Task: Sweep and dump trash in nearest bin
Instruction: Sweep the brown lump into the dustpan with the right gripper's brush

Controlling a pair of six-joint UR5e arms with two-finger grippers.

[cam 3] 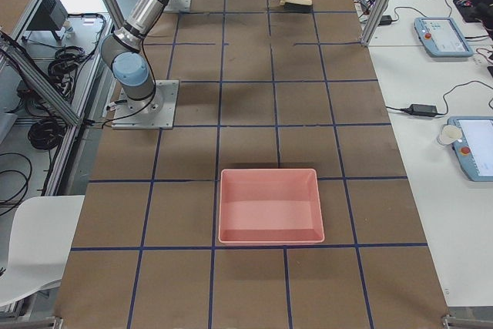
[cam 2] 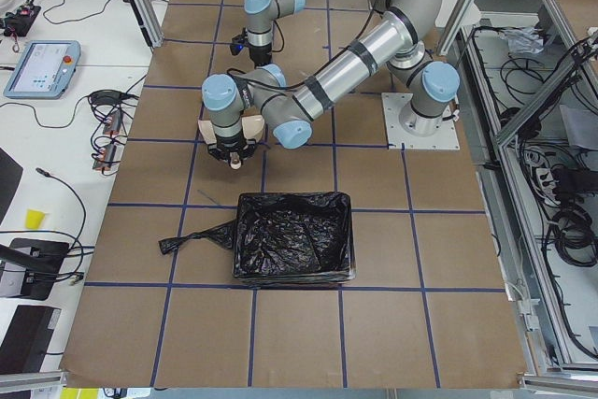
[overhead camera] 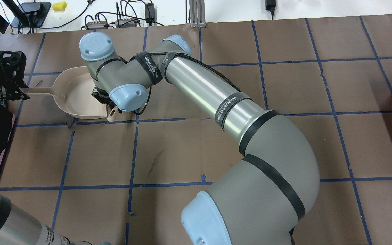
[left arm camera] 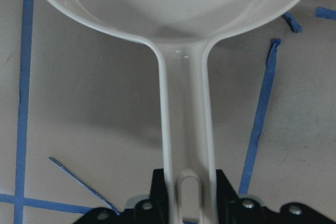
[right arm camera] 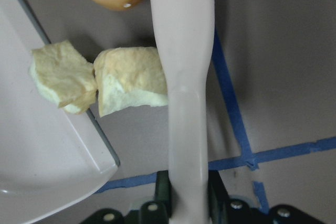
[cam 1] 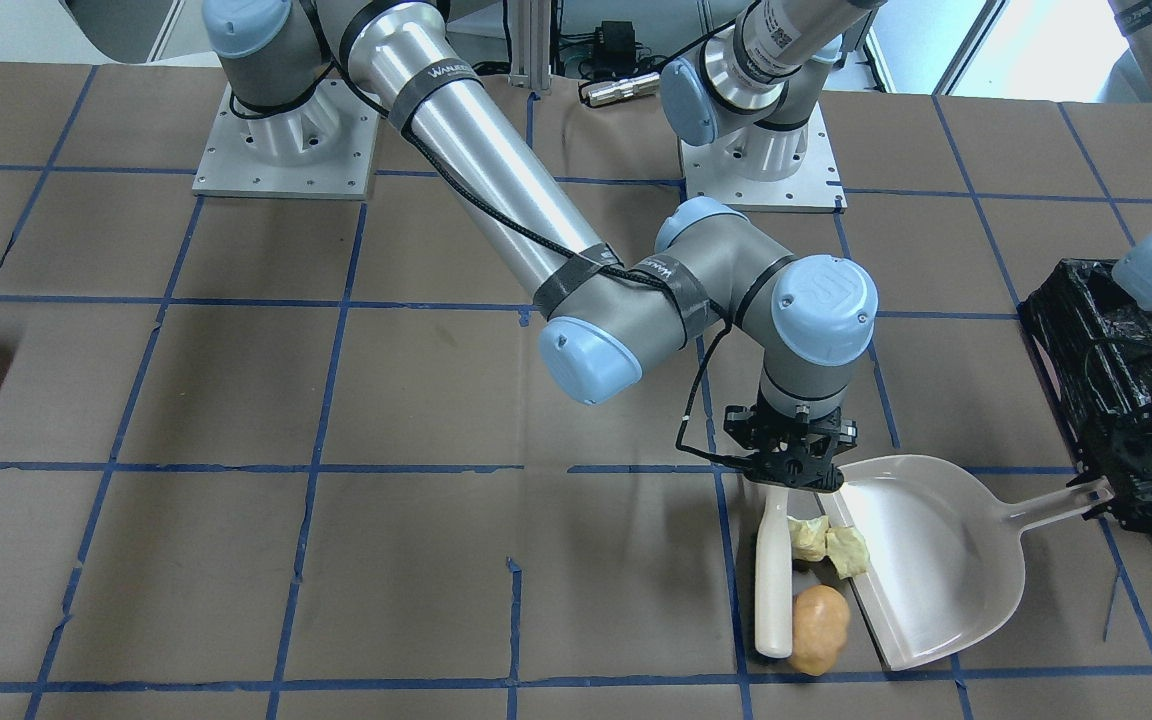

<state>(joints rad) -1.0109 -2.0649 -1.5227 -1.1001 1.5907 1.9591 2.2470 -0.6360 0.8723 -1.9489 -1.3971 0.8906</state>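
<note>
My right gripper (cam 1: pixel 786 478) is shut on a cream sweeper stick (cam 1: pixel 774 590) that is held above the table. Two pale yellow trash chunks (right arm camera: pixel 63 74) (right arm camera: pixel 131 80) sit between the stick and the beige dustpan (cam 1: pixel 926 560); one rests on the pan's lip, the other touches the stick. The tan-orange potato-like lump (cam 1: pixel 818 628) lies by the stick's far end, just off the lip. My left gripper (left arm camera: pixel 188 192) is shut on the dustpan handle (left arm camera: pixel 186 129). The black-lined bin (cam 2: pixel 294 235) stands behind the left gripper.
A pink tray (cam 3: pixel 269 206) sits far off toward the table's right end. Both arm bases (cam 1: pixel 286 150) are bolted at the robot's side. Blue tape lines grid the brown table (overhead camera: pixel 196 149). The right arm's long link (overhead camera: pixel 209 92) spans the middle.
</note>
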